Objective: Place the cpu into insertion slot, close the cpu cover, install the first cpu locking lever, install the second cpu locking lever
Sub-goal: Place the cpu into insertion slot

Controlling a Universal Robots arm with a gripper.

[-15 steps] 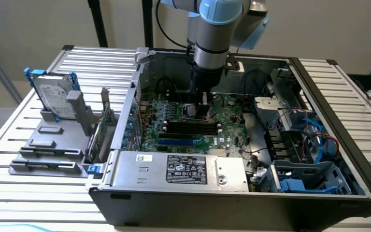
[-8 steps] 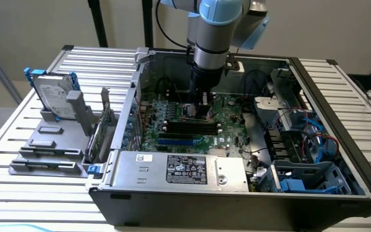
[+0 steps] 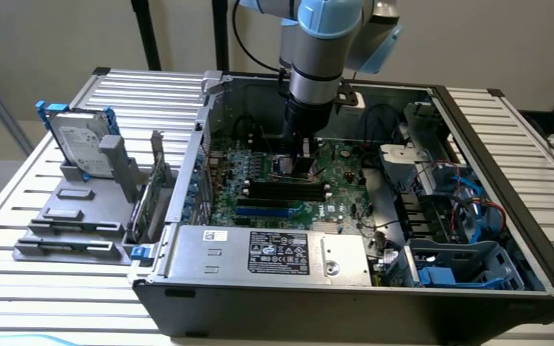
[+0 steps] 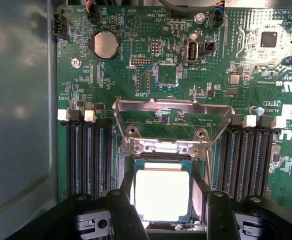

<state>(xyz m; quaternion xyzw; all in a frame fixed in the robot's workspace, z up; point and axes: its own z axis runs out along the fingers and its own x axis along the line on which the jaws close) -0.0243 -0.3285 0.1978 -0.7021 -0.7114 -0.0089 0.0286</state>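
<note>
From my remote station I see the pale blue and grey arm [image 3: 320, 43] reaching down into the open black computer case [image 3: 354, 310], which lies on the slatted metal bench [image 3: 55, 288]. The black gripper [image 4: 163, 175] is spread wide. One finger stands close on either side of the small square cpu with the pale silvery face [image 4: 162, 195]; I cannot tell whether they touch it.

That chip lies flat inside the square black insertion slot [image 4: 158, 163] on the green circuit board [image 4: 136, 50]. The thin silvery cpu cover frame [image 4: 173, 105] is tilted up and open, on the side of the slot toward the round coin battery [image 4: 105, 44]. Long black memory slots [image 4: 88, 155] flank the socket.

In the exterior view, the grey labelled power-supply box [image 3: 272, 251] sits at six o'clock from the gripper. A silver hard drive [image 3: 77, 140] stands in a rack at nine o'clock, outside the case.
</note>
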